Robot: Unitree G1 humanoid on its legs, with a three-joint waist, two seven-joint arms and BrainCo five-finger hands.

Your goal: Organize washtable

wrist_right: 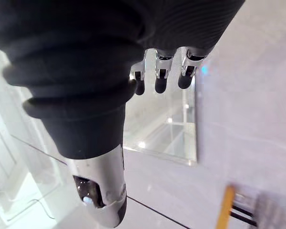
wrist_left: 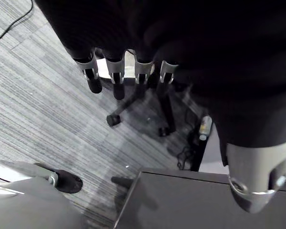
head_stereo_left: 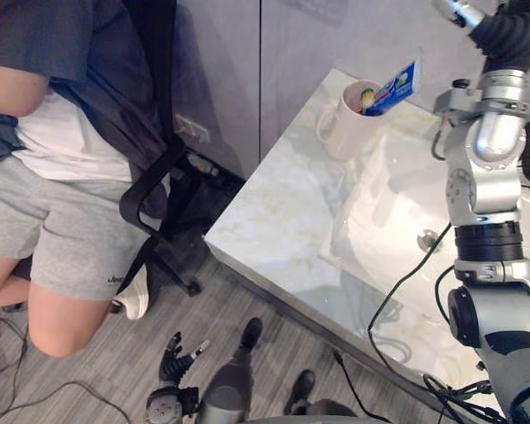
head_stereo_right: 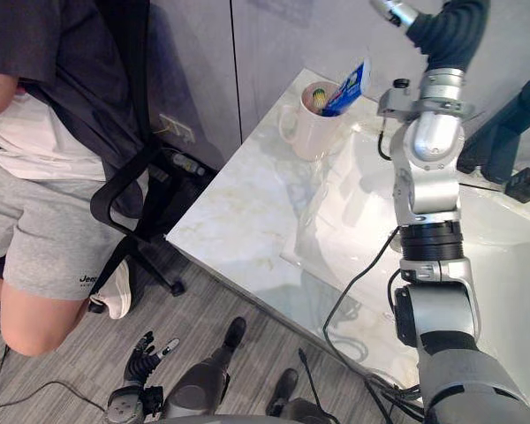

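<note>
- Left hand (head_stereo_left: pixel 174 355): hangs low over the grey wood-look floor (head_stereo_left: pixel 88 371), beside the table's near corner. In the wrist view its fingers (wrist_left: pixel 118 81) are straight and slack, with nothing in them.
- Right hand (head_stereo_right: pixel 394 11): raised high above the table's far side. Its fingers (wrist_right: pixel 162 74) are loose and empty in the wrist view.
- White marble washtable (head_stereo_left: pixel 274 221): a sunken white sink basin (head_stereo_left: pixel 397 208) with a round metal drain (head_stereo_left: pixel 428 237).
- White ceramic mug (head_stereo_left: pixel 349 124): upright at the table's far corner, just beside the basin.
- Blue toothpaste tube (head_stereo_left: pixel 396 88): stands tilted in the mug, sticking out over the rim.
- Person in grey shorts (head_stereo_left: pixel 62 221): seated on a black office chair (head_stereo_left: pixel 155 190), left of the table.
</note>
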